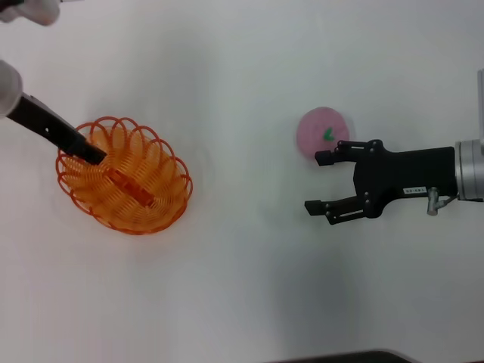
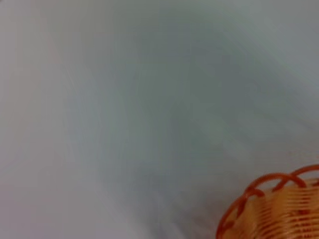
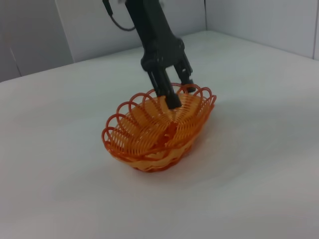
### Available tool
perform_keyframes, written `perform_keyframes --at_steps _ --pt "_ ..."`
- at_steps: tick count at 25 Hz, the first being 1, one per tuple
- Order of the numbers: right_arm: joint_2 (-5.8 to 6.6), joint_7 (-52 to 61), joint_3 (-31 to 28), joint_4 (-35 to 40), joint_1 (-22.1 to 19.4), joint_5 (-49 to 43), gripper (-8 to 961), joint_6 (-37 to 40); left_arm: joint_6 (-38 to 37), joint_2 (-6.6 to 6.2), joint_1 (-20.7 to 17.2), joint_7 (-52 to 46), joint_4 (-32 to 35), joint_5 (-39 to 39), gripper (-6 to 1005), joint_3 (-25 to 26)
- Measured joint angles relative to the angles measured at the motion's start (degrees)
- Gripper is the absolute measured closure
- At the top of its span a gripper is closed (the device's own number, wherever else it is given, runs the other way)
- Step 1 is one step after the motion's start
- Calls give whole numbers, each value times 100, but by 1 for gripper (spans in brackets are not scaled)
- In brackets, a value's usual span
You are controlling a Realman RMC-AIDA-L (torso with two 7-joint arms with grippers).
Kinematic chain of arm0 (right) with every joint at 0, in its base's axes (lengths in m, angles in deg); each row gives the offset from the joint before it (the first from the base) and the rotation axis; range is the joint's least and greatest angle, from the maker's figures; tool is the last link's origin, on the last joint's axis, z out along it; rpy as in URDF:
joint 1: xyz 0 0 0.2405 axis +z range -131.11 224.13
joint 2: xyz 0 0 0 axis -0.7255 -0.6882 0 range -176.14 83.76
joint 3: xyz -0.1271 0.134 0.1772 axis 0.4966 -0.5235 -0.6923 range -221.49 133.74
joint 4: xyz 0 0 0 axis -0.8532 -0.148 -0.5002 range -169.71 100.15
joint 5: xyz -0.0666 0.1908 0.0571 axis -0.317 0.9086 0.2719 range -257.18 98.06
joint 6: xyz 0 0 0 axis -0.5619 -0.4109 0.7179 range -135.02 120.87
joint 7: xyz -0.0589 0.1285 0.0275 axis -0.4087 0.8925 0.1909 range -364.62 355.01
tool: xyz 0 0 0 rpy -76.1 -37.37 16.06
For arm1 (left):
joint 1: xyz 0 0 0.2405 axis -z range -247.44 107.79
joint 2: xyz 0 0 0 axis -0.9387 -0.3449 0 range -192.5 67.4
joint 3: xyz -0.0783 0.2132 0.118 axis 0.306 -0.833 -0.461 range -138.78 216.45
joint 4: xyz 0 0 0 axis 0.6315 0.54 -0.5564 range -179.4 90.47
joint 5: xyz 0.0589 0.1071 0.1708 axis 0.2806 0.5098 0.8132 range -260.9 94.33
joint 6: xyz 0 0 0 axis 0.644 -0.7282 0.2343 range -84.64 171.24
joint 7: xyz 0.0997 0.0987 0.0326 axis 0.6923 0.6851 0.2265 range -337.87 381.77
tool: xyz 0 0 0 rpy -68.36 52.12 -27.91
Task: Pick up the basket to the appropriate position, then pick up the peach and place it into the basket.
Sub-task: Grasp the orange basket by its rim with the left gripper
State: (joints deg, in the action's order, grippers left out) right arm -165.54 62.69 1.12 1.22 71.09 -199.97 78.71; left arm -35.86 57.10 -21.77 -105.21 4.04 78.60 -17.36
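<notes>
The orange wire basket (image 1: pixel 144 189) sits on the white table at the left. My left gripper (image 1: pixel 92 153) reaches down over its far-left rim. In the right wrist view its black fingers (image 3: pixel 171 97) straddle the basket's (image 3: pixel 149 134) far rim, one inside and one outside, still open. A part of the basket's rim (image 2: pixel 264 199) shows in the left wrist view. The pink peach (image 1: pixel 322 131) with its green leaf mark lies on the table at the right. My right gripper (image 1: pixel 313 181) is open and empty, just beside the peach on the near side, with its upper fingertip close to it.
The white table (image 1: pixel 242 287) stretches around both things. Grey walls (image 3: pixel 269 20) stand behind the table in the right wrist view. A dark edge (image 1: pixel 355 357) shows at the front of the table.
</notes>
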Motion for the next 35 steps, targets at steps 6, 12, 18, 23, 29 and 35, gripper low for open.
perform_keyframes --at_steps 6,12,18,23,29,35 --pt "0 0 0 -4 13 0 10 -18 159 37 4 -40 -110 15 298 -143" --pt "0 0 0 -7 9 0 10 -37 168 92 7 -56 -62 21 345 -169" --pt "0 0 0 -14 13 0 10 -43 253 138 -43 -73 77 27 443 -182" --pt "0 0 0 -10 12 -3 10 -24 254 139 -45 -79 58 93 718 -218" --pt "0 0 0 -5 18 -9 10 -19 261 145 -46 -110 50 150 825 -223" --pt "0 0 0 -5 29 -9 10 -27 147 125 11 -543 67 171 830 -154"
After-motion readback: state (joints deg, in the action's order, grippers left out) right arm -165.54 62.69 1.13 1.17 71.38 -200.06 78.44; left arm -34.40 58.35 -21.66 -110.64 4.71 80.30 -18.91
